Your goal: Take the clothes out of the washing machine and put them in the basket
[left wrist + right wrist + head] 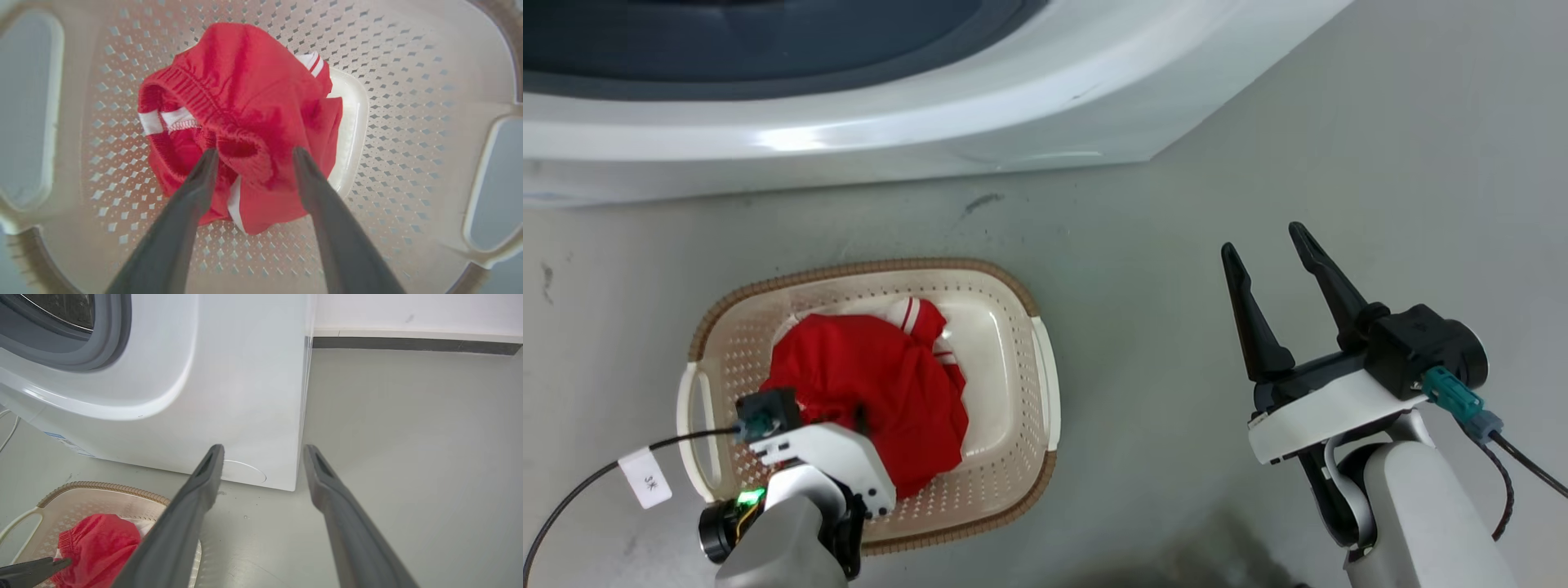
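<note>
Left wrist view: the left tool hangs over the basket with its two fingers spread wide. Their tips are at the bunched red clothes, a fold of elastic waistband lying between them unclamped. The clothes lie heaped on the basket's base, with white striped trim showing. In the head view the basket stands on the floor near the washing machine. The right tool is well apart to the right, above the floor, fingers parted and empty.
</note>
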Motion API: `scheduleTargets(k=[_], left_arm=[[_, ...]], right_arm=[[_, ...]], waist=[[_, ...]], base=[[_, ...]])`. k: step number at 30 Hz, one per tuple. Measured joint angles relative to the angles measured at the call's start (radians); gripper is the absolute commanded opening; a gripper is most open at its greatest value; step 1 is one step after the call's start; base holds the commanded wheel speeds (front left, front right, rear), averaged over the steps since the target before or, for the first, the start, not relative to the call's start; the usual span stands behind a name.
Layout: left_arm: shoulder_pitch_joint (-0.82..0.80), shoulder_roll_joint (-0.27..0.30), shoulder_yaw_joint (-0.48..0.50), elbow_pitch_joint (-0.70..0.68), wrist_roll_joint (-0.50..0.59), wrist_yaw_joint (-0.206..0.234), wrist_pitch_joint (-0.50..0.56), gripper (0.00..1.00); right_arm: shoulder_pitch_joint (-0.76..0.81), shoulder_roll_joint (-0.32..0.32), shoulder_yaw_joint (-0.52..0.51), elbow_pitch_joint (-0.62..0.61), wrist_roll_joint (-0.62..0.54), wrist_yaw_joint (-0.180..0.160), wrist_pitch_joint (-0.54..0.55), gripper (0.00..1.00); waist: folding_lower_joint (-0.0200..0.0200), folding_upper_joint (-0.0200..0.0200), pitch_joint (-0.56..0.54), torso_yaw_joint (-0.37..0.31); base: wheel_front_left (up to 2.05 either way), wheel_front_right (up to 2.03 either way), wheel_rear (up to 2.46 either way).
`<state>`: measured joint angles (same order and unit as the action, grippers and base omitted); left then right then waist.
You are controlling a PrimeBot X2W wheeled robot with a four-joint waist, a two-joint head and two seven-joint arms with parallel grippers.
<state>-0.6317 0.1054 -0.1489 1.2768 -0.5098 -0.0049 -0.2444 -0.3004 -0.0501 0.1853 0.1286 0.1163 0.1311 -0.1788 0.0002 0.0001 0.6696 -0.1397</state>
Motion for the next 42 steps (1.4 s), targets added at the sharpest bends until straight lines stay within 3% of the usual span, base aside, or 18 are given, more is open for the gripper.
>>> scheduleTargets(k=[5, 18, 30, 36, 42], left_arm=[[0.056, -0.008, 0.005, -0.03, -0.001, -0.012, -0.016, 1.0], [0.292, -0.028, 0.114, -0.555, 0.168, 0.007, -0.019, 1.0], [0.426, -0.047, 0.15, -1.013, 0.365, 0.004, -0.019, 1.0], [0.498, -0.047, 0.139, -1.131, 0.423, -0.01, -0.019, 1.0], [0.568, -0.046, 0.138, -1.163, 0.436, -0.012, -0.019, 1.0]], right_arm=[[0.009, 0.0, -0.019, 0.045, -0.002, 0.0, -0.012, 1.0], [0.127, 0.0, -0.092, 0.059, -0.028, 0.0, 0.017, 1.0], [0.206, 0.0, -0.141, 0.005, -0.039, 0.0, 0.052, 1.0], [0.24, 0.0, -0.153, -0.018, -0.038, 0.0, 0.065, 1.0], [0.272, 0.0, -0.155, -0.033, -0.038, 0.0, 0.074, 1.0]], waist=[[-0.0001, 0.0, -0.095, 0.007], [-0.0003, 0.0, -0.403, 0.043], [-0.0004, 0.0, -0.568, 0.082], [-0.0004, 0.0, -0.617, 0.099], [-0.0004, 0.0, -0.651, 0.109]], base=[[0.0, 0.0, 0.0], [0.0, 0.0, 0.0], [0.0, 0.0, 0.0], [0.0, 0.0, 0.0], [0.0, 0.0, 0.0]])
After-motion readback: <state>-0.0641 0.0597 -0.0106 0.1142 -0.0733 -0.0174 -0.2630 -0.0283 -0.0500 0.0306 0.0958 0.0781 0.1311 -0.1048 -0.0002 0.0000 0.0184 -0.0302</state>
